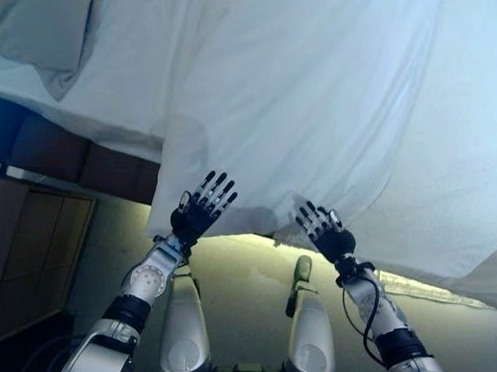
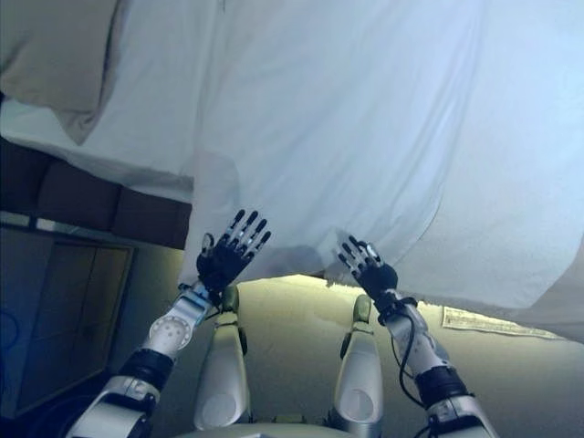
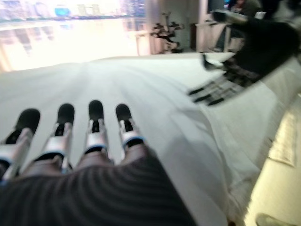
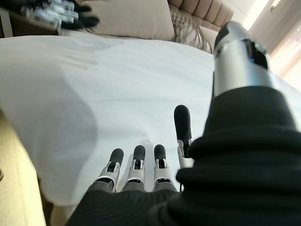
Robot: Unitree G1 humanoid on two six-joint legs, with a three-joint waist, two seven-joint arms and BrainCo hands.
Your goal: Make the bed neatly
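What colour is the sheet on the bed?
White sheet, plain with no pattern; the left eye view shows it best.

Silver-grey arms, dark ribbed wrist covers, dark-tipped silver fingers.

White sheet, beige pillow, brown wooden cabinet, pale yellowish floor.

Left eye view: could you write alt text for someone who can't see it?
Two robot hands, left hand and right hand, reach with straight, spread fingers over the hanging edge of a white duvet that covers the bed. A pillow lies at the far left, above a wooden cabinet beside the bed.
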